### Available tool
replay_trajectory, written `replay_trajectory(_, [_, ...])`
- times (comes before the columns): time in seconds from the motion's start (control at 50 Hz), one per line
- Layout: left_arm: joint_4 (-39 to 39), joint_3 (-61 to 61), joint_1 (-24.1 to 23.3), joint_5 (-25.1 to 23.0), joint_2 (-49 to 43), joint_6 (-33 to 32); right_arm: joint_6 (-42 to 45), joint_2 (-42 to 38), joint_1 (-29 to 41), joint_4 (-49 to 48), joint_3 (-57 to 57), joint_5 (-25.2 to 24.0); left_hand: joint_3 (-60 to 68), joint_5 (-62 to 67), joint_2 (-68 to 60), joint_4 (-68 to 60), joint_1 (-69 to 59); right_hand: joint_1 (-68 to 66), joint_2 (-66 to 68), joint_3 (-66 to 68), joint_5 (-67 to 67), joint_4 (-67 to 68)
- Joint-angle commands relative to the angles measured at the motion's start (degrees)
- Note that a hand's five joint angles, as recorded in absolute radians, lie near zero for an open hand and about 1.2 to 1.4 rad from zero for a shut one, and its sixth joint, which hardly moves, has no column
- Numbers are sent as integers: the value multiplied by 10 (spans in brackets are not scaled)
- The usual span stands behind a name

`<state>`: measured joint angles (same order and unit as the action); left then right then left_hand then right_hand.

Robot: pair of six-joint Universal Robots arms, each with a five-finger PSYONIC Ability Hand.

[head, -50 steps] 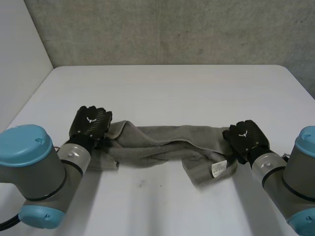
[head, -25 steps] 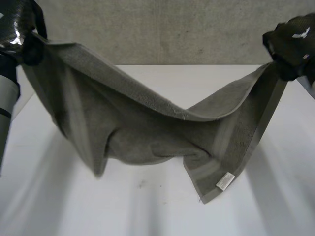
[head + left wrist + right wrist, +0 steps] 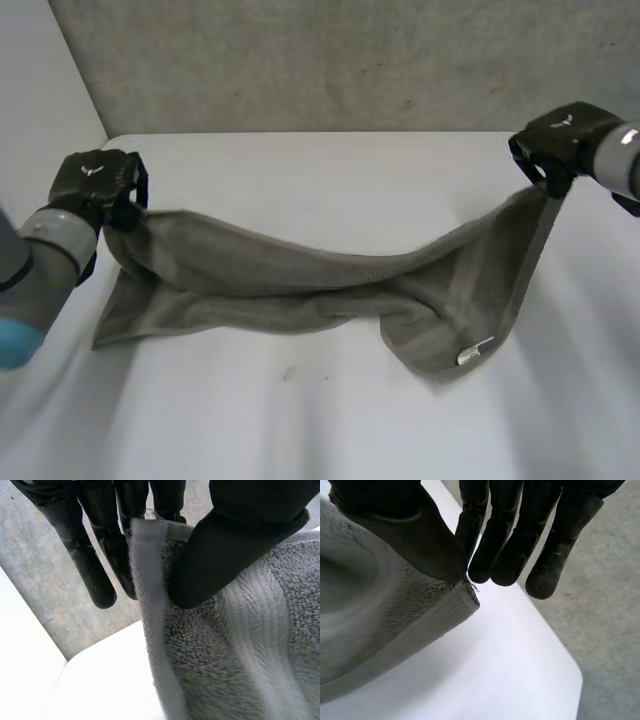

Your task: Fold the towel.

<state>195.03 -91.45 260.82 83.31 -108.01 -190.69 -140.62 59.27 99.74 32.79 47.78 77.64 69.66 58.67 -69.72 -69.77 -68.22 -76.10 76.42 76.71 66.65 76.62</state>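
The left hand (image 3: 95,180), at the frame's left, pinches one towel (image 3: 300,285) corner; the right hand (image 3: 555,135), upper right, pinches another — pull them apart gently so the saggy middle goes flat.

The towel (image 3: 300,280) is soft grey cloth, fuzzy and bumpy with tiny loops under the left hand (image 3: 235,535) thumb. Its edge band (image 3: 148,610), next to that hand's fingers, is flatter and smoother. The left hand and the right hand (image 3: 505,540) look like smooth black plastic with a dull shine, the table (image 3: 330,170) below them is white, smooth and matt, and the wall (image 3: 350,60) past the hands is grey and rough.
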Motion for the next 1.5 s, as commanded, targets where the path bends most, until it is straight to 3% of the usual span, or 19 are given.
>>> replay_trajectory(0.02, [16, 254, -6, 8, -71, 15, -30, -126, 47, -95, -346, 34, 103, 113, -103, -102, -118, -39, 36, 33, 33, 34])
replay_trajectory(0.04, [16, 254, -6, 8, -71, 15, -30, -126, 47, -96, -347, 34, 103, 113, -103, -102, -118, -39, 36, 33, 33, 34])
replay_trajectory(0.08, [40, 298, -6, 17, -71, 30, -87, -130, 50, -196, -427, 40, 103, 113, -103, -102, -118, -39, 36, 33, 33, 34])
replay_trajectory(0.18, [160, 370, -5, 75, -55, 147, -166, -96, 50, -292, -424, 46, 103, 113, -103, -102, -118, -39, 36, 33, 33, 34])
replay_trajectory(0.3, [173, 356, -2, 79, -51, 191, -176, -53, 50, -241, -316, 35, 103, 113, -103, -102, -118, -39, 36, 33, 33, 34])
replay_trajectory(0.42, [158, 235, 11, 72, -46, 197, -160, -25, 48, -175, -195, -2, 103, 113, -103, -102, -118, -39, 36, 33, 33, 34])
replay_trajectory(0.46, [159, 192, 17, 65, -44, 197, -129, -12, 47, -139, -96, -38, 103, 113, -103, -102, -118, -39, 36, 33, 33, 34])
replay_trajectory(0.54, [168, 50, 39, -3, -35, 197, -100, 6, 46, -124, 27, -54, 103, 113, -103, -102, -118, -39, 36, 33, 33, 34])
replay_trajectory(0.66, [214, -106, 48, -103, -40, 190, -42, 20, 31, -193, 261, -64, 103, 113, -103, -102, -118, -39, 36, 33, 33, 34])
replay_trajectory(0.78, [245, -174, 49, -132, -40, 187, -27, 37, 20, -302, 420, -58, 103, 113, -103, -102, -118, -39, 36, 33, 33, 34])
replay_trajectory(0.86, [247, -202, 60, -134, -31, 183, -29, 51, 18, -318, 459, -56, 103, 113, -103, -102, -118, -39, 36, 33, 33, 34])
replay_trajectory(1.02, [254, -223, 90, -137, -24, 98, -38, 106, -5, -345, 507, -60, 103, 113, -103, -102, -118, -39, 36, 33, 33, 34])
replay_trajectory(1.06, [258, -225, 90, -141, -26, 77, -38, 107, -8, -358, 513, -60, 55, 65, -54, -54, -69, -39, 36, 33, 33, 34])
replay_trajectory(1.1, [269, -231, 90, -161, -38, 31, -39, 107, -10, -377, 521, -61, -98, -88, 98, 99, 83, -39, 36, 33, 33, 34])
replay_trajectory(1.16, [274, -235, 91, -176, -44, 3, -42, 106, -16, -384, 525, -62, -169, -159, 170, 170, 154, -39, 36, 33, 33, 34])
replay_trajectory(1.2, [286, -242, 90, -205, -50, -53, -45, 107, -23, -384, 526, -63, -290, -280, 290, 291, 275, -39, 36, 33, 33, 34])
replay_trajectory(1.36, [350, -265, 91, -231, -66, -166, -55, 106, -25, -385, 529, -63, -298, -288, 299, 299, 284, -39, 36, 33, 33, 34])
replay_trajectory(1.5, [388, -265, 90, -231, -90, -189, -55, 107, -24, -386, 534, -63, -292, -282, 292, 293, 277, -39, 36, 33, 33, 34])
